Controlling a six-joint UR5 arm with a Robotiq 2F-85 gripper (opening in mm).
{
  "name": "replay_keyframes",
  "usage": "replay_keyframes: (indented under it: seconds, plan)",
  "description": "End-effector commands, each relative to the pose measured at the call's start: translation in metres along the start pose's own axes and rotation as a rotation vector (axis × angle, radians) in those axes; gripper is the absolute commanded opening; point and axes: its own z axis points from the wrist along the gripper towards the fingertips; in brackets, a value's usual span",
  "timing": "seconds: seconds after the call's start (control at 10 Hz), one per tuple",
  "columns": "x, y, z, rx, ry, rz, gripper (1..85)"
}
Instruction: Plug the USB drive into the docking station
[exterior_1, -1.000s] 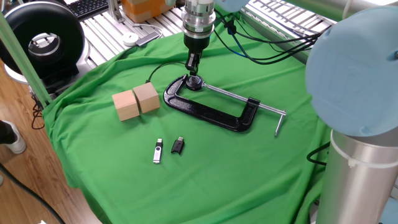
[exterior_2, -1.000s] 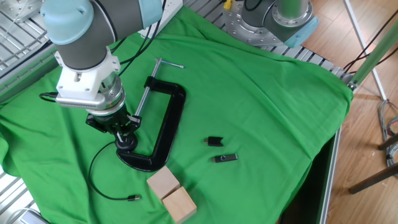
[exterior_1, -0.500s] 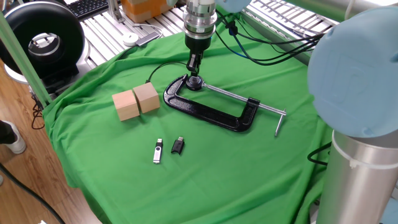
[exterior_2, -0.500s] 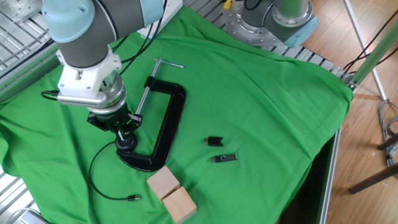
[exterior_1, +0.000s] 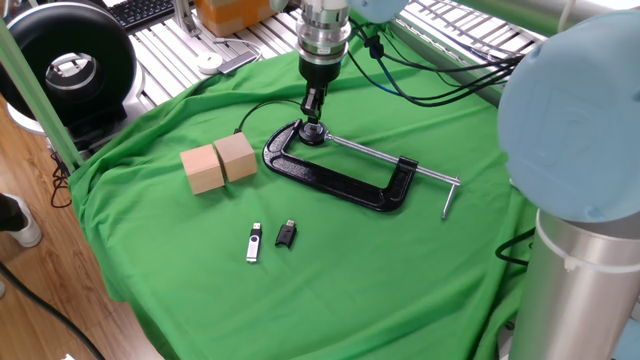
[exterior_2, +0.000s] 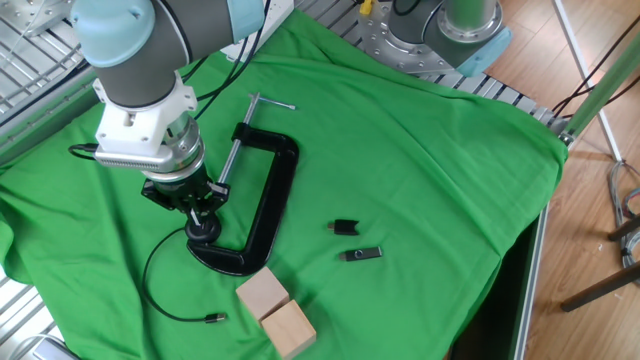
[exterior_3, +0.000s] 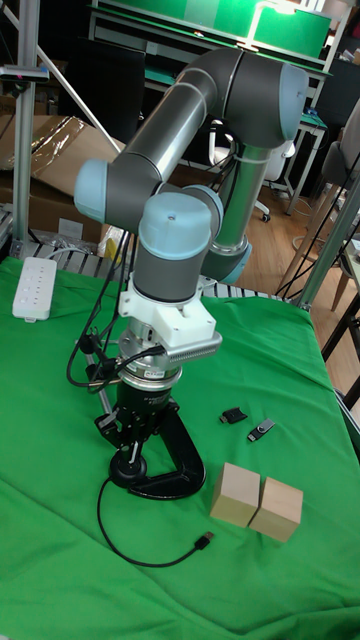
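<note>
A silver-and-black USB drive (exterior_1: 253, 242) lies on the green cloth near the front, also seen in the other fixed view (exterior_2: 362, 254) and the tall view (exterior_3: 261, 430). A smaller black USB stick (exterior_1: 286, 234) lies just beside it. My gripper (exterior_1: 313, 106) hangs far from both, pointing down over the round black docking station held in a black C-clamp (exterior_1: 340, 180). Its fingers look pressed together with nothing between them. The same gripper shows in the other fixed view (exterior_2: 198, 207) and the tall view (exterior_3: 133, 446). The docking station shows in every view.
Two wooden blocks (exterior_1: 220, 162) sit left of the clamp. A thin black cable (exterior_2: 158, 296) loops on the cloth and ends in a loose plug (exterior_2: 213, 318). A white power strip (exterior_3: 32, 288) lies at the cloth's far edge. A black reel (exterior_1: 70, 70) stands off the table.
The wrist has crept a few pixels sideways while the fingertips stay over the docking station. The drives, blocks and cable have not moved.
</note>
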Motion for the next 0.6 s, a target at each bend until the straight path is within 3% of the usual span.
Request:
replay_keyframes:
  seconds: [0.0, 0.5]
  plan:
    - [-0.0002, 0.0008, -0.0088, -0.008, 0.005, 0.003, 1.7]
    - [-0.0057, 0.0024, -0.0029, -0.008, -0.001, 0.012, 1.7]
